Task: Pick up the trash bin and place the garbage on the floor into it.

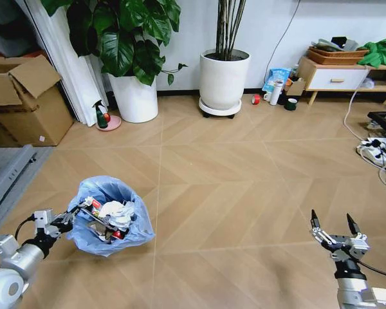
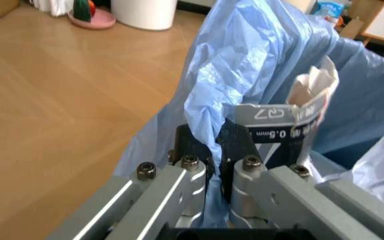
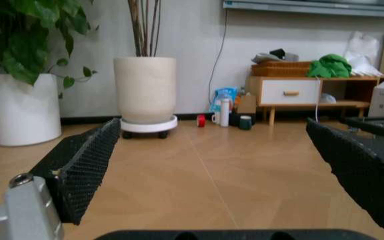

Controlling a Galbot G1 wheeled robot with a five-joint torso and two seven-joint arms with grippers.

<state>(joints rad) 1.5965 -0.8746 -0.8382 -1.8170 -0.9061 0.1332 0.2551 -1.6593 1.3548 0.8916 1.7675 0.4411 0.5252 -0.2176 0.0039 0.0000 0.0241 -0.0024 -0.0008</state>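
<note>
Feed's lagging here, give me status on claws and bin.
Left claw shut on bin rim, bag pinched. Right claw open, empty, low over floor. Garbage in bin. Nothing in the way.

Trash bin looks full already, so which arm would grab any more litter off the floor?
Probably the right. The right gripper hangs open and empty above bare floor, while the left gripper is shut on the trash bin at its bag-covered rim.

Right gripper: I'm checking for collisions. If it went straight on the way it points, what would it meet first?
The right gripper is open and faces bare floor; the way looks free up to the wall between the white plant pot and the cabinet, though depth is unclear.
</note>
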